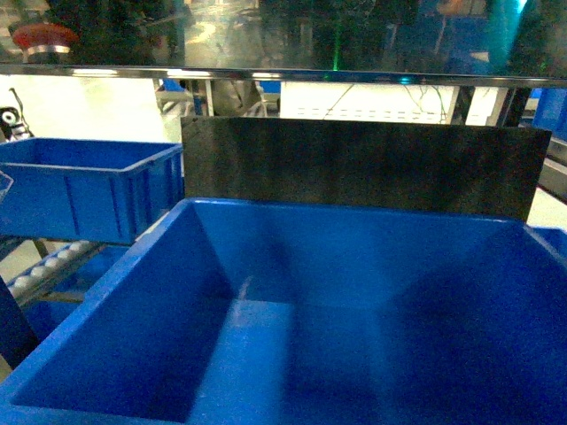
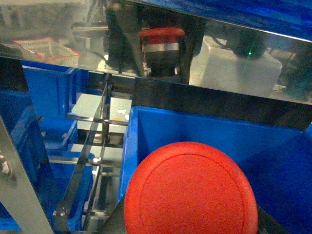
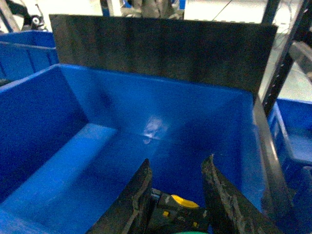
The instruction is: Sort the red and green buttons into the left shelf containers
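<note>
- Blue plastic fills the scene: a large deep bin [image 1: 177, 292] takes up the bottom of the head view, its smooth walls sloping down to a bare floor
- Nearest the left wrist camera, the wide red cap of the red button [image 2: 190, 192] fills the lower middle of that view, above the bin's near left corner; the left hand's fingers are clamped on the button
- Nearest the right wrist camera, the right hand [image 3: 176, 187] hangs over the same bin, its two dark fingers [image 3: 139, 195] standing apart with a gap between them; a black and yellow object is held low in that gap
- Behind the bin stands a dark upright panel [image 1: 354, 168], spanning most of its width
- Left of the panel sits a second blue bin [image 1: 89, 190] on a roller rack [image 1: 44, 266]
- Above everything runs a shiny metal shelf underside [image 1: 292, 40]; it mirrors the red cap at the head view's top left and again above the real button in the left wrist view
- Farthest back lies a bright floor between shelf posts
</note>
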